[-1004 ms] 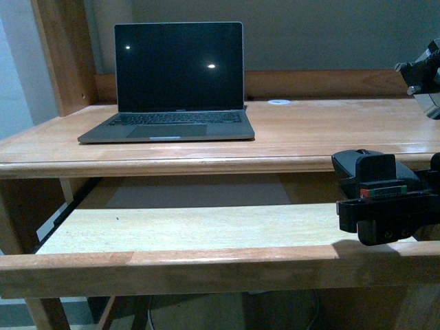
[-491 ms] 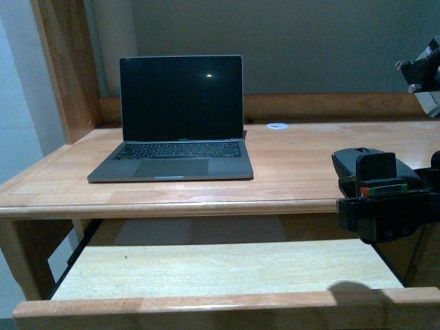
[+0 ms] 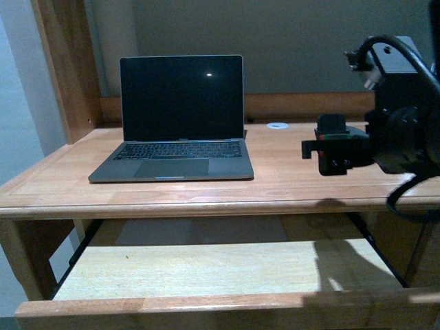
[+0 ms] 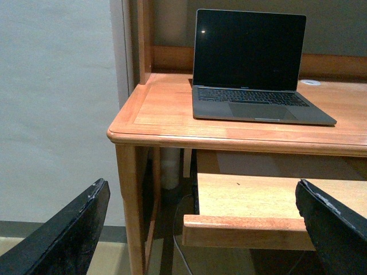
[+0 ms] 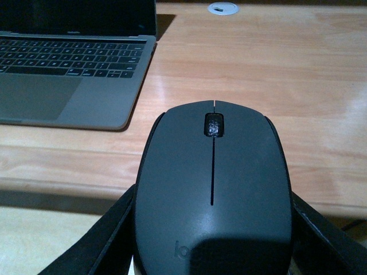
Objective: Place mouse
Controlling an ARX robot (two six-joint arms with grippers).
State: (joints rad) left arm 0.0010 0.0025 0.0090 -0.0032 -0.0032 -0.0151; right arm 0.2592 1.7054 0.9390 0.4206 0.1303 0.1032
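**Mouse raised to bench height, not yet set down**
The right fingers (image 5: 100, 240) have come up from beside the pull-out shelf (image 3: 206, 268) and grip the mouse (image 5: 213, 195) by its flanks, seemingly clear of the wood. Bare bench (image 3: 289, 172) lies ahead of the fingertips, with the laptop (image 3: 180, 117) off to one side, so there is room to place it. The left fingers (image 4: 63, 240) gape empty. The wall behind is grey.
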